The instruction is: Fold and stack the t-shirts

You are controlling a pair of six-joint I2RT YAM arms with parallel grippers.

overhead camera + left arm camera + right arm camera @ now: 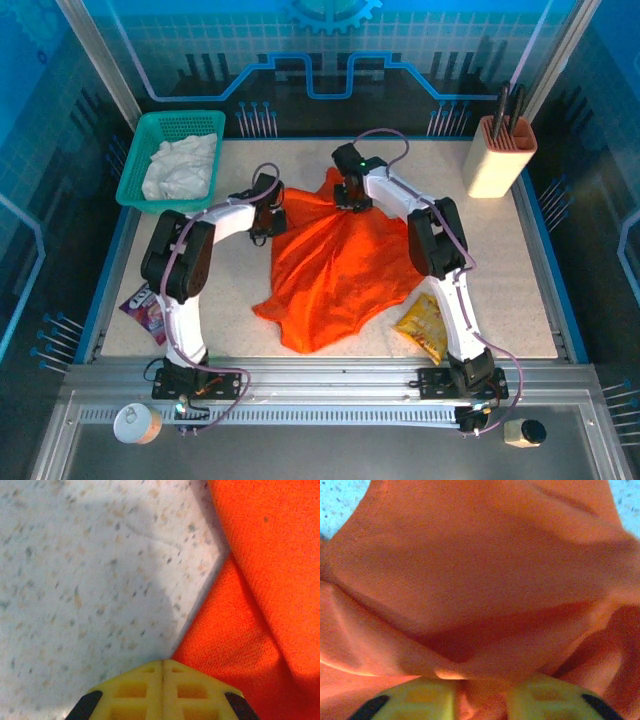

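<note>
Far left, the white shirt (182,165) lies bunched in the green basket (183,118), unfolded. The left gripper (163,670) is closed tight at the left edge of the orange shirt (335,265); it may pinch the hem, but I cannot tell. That shirt sprawls rumpled in the middle of the table (520,270). At its far edge the right gripper (481,682) is partly open over the orange cloth. So 0 of 2 shirts look folded and nothing is stacked; nearly all the work remains.

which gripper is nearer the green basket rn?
Left: the left gripper sits just right of the green basket; right gripper is farther right, partly open at the orange t-shirt.
</note>
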